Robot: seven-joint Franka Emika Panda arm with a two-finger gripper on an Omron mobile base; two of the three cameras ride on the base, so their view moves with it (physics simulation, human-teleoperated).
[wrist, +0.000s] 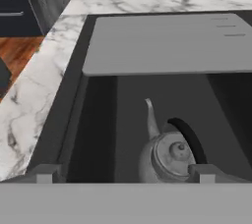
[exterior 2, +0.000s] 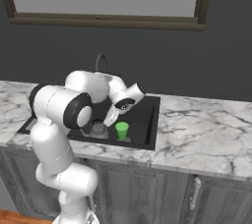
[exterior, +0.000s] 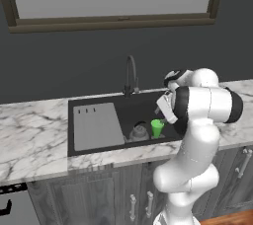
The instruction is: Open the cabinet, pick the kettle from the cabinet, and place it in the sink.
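The marble tabletop [exterior: 34, 135] carries the black sink [exterior: 94, 104] along its front edge, a grey insert [exterior: 96, 125] filling the basin's left part. The kettle [exterior: 139, 131] stands upright on the basin floor near the front wall, just beside a green cup [exterior: 157, 127]. My pincer [wrist: 123, 174] hangs spread wide above and to the right of the kettle, pinching nothing, tips clear of it. The kettle's spout-to-handle line runs across my tips. I judge the placing done; the move left is straight up and clear.
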